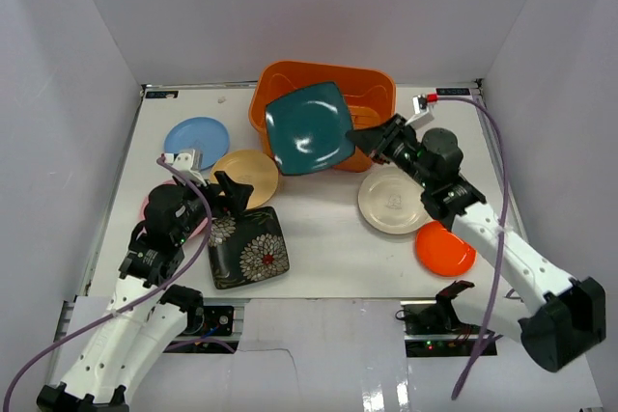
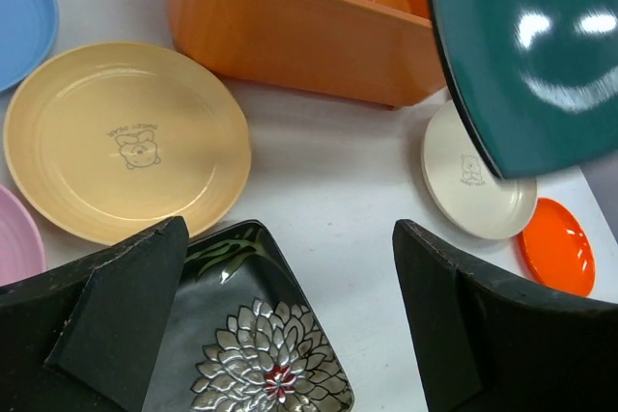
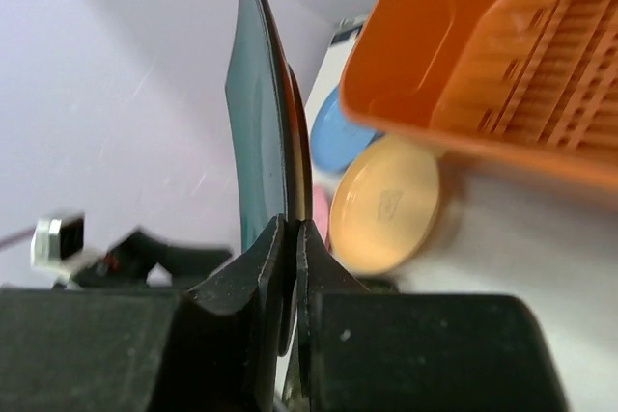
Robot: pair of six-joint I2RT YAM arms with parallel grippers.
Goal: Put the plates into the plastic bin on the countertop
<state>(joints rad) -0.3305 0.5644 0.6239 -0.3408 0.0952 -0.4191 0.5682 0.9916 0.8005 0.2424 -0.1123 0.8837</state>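
the square teal plate (image 1: 309,129) is held clear of the white countertop (image 1: 319,238) by the right gripper (image 3: 290,238), whose jaws are closed to a thin slit on the plate's rim at one side only. in the right wrist view the plate is seen almost edge-on, steeply tilted. it is hung over the near wall of the large orange plastic tub (image 1: 381,84), partly above the opening and partly out over the countertop, so the carry is judged nearly done and the lowering not yet begun. the left gripper (image 2: 290,229) is spread wide with nothing in it, poised above the square black plate with white flowers (image 1: 249,250), just beside the round pale yellow plate (image 1: 246,169). also lying on the countertop are the round blue plate (image 1: 196,140), the round cream plate (image 1: 391,202), the small round orange plate (image 1: 444,249) and, at the edge of the left wrist view, a round pink plate (image 2: 12,238). several things could go wrong from here. with so little rim pinched, the broad plate could be swung or slid out of the jaws by its own weight. its lower corner could be caught on the tub's rolled rim if it is lowered too near that wall, and the tub could be shoved. if it is released from this height, it could be bounced off the ribbed bottom.
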